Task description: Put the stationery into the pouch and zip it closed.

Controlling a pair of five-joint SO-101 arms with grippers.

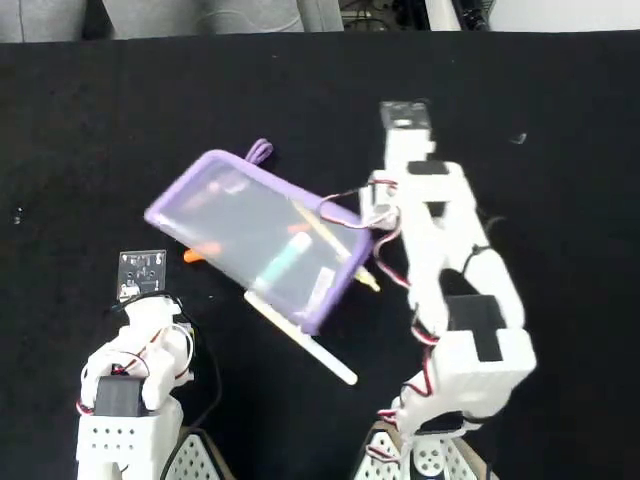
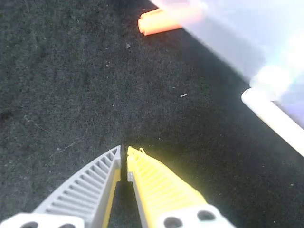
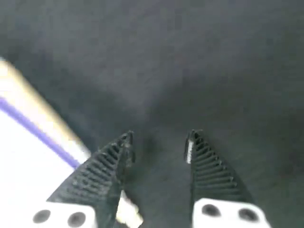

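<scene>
A purple see-through pouch (image 1: 262,238) lies tilted in the middle of the table with several pieces of stationery inside. An orange marker (image 1: 194,256) pokes out from under its left edge. A white pen (image 1: 303,337) lies along its near side, and a yellow pencil (image 1: 345,252) sticks out at its right corner. My left gripper (image 2: 124,152) is shut on nothing, low over the black table, short of the orange marker (image 2: 166,21) and white pen (image 2: 270,114). My right gripper (image 3: 159,141) stands open over bare table beside the pouch's edge (image 3: 33,118).
The table (image 1: 520,130) is covered in black cloth. The left arm (image 1: 135,360) sits folded at the near left. The right arm (image 1: 450,290) stretches along the pouch's right side. Open cloth lies behind and to the far right.
</scene>
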